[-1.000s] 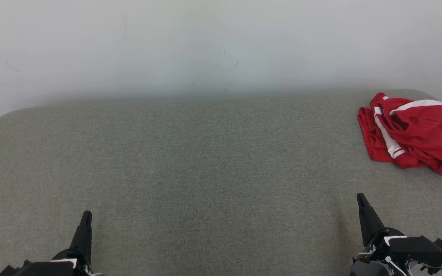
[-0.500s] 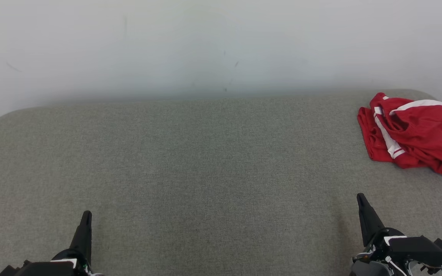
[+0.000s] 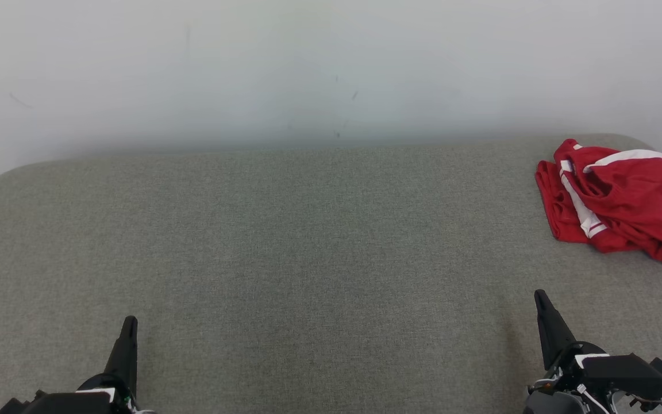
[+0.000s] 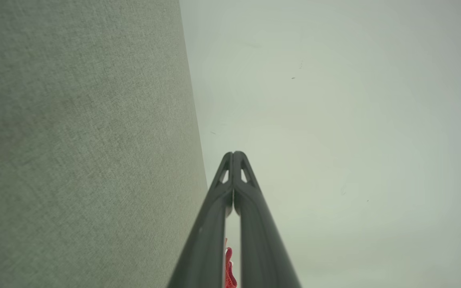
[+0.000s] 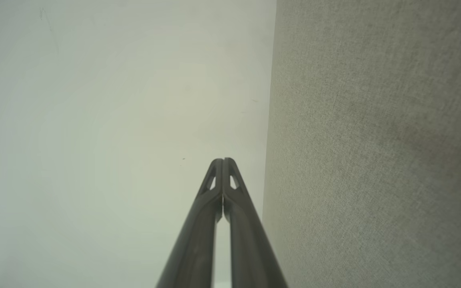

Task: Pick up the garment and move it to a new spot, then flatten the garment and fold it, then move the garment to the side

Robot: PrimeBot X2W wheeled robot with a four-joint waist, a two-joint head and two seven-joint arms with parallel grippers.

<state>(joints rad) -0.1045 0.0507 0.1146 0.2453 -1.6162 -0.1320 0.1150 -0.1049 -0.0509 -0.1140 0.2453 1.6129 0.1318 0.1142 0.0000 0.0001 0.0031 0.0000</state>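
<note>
Left end effector (image 3: 129, 323) low at near left, fingers pressed together, holding nothing. Right end effector (image 3: 539, 296) at near right, likewise closed tip to tip, empty. Both point away over the grey fabric surface (image 3: 308, 247). Red garment (image 3: 624, 201) with white stripes lies crumpled in a heap at the far right corner. It is ahead of the right end effector and slightly to its right, well apart, and far across from the left one. Pale wall (image 3: 308, 69) behind.
</note>
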